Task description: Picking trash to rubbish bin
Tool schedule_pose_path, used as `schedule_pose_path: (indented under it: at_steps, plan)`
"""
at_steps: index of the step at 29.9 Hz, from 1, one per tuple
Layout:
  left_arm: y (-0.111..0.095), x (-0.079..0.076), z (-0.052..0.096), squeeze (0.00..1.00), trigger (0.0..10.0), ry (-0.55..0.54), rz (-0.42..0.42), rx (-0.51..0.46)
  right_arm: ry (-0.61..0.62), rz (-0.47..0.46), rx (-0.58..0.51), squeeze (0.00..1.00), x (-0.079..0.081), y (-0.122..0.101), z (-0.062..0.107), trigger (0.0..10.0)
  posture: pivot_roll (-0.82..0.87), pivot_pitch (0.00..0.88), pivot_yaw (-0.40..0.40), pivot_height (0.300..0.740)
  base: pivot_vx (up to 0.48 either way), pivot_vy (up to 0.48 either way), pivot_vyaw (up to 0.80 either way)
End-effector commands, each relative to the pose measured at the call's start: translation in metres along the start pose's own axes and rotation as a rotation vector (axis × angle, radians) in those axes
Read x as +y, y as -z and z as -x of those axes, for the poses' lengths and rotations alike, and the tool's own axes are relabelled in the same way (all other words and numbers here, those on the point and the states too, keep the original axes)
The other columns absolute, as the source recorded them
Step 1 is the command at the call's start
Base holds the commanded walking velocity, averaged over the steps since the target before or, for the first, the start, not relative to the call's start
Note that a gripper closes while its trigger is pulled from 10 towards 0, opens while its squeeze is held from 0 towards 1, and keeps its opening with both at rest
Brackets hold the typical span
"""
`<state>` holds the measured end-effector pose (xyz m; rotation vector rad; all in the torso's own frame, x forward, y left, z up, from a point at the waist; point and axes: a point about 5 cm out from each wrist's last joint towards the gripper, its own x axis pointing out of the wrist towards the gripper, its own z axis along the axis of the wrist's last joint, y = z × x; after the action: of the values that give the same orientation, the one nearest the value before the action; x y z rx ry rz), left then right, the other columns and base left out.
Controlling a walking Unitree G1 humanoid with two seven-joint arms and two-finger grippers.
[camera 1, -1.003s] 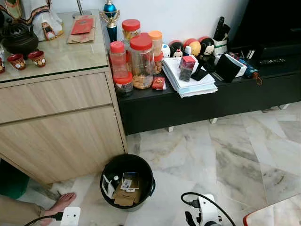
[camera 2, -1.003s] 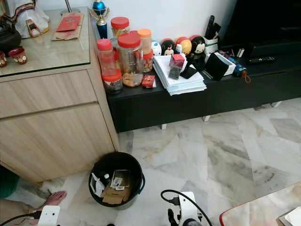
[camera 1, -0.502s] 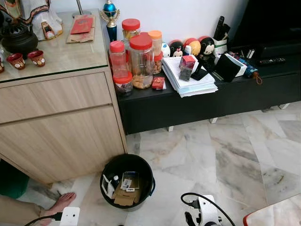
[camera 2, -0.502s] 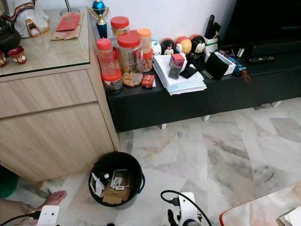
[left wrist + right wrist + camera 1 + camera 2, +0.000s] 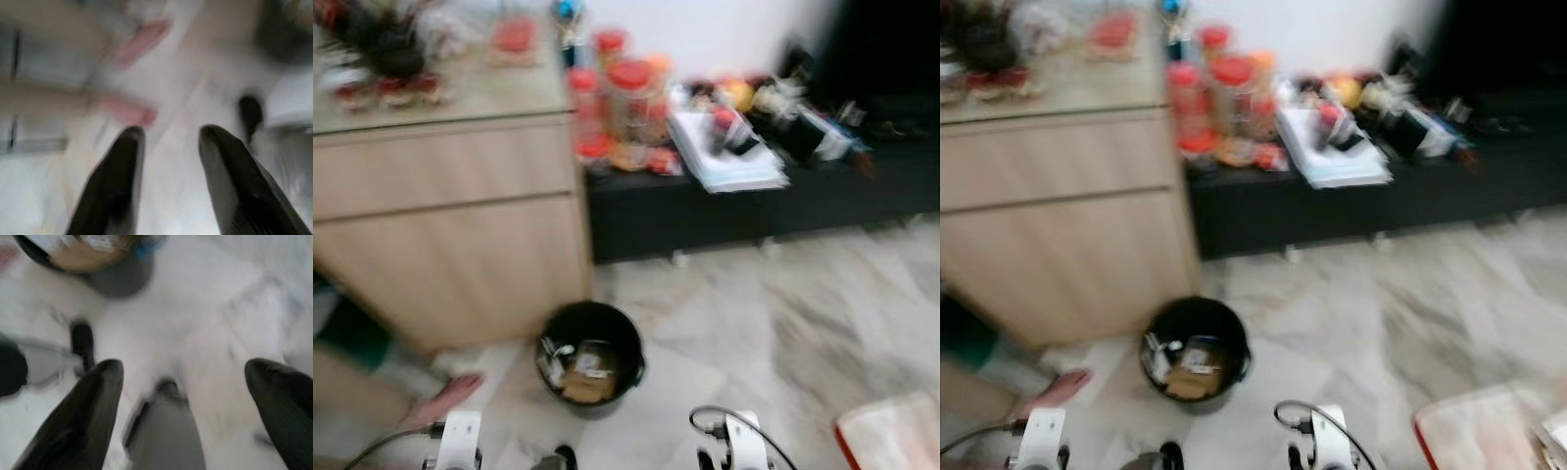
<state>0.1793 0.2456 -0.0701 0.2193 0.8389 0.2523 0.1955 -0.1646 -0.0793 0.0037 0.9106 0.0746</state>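
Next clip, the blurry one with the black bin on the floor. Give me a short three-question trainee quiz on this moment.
1. True or false: the black bin on the marble floor already has trash in it.
2. Multiple choice: the bin stands nearest to A) the wooden cabinet, B) the low black bench, C) a window.
3. Short answer: how do the jaws of the left gripper and the right gripper stand, and is anything held?

Key
1. True: cardboard and paper scraps lie inside.
2. A: it sits by the cabinet's lower corner, with a person's bare foot close by.
3. Both jaws are apart, the right wider, and nothing is between them.
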Motion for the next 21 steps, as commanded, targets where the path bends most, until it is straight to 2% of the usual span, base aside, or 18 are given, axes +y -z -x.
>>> schedule_pose_path:
  at_steps: [1,21]
  plan:
    - [0.0173,0.0006,0.0041,0.0,10.0,-0.002,0.005,0.067,0.004,-0.022,0.037,0.0,0.0001,0.0137,0.0027,10.0,0.11,0.147,-0.006,0.74,-0.3,0.0,0.0]
    - [0.0164,0.0018,0.0039,0.0,10.0,-0.004,-0.004,0.061,-0.005,-0.014,0.034,0.0,0.0022,0.0126,0.0022,10.0,0.11,0.122,-0.005,0.74,-0.267,0.0,0.0]
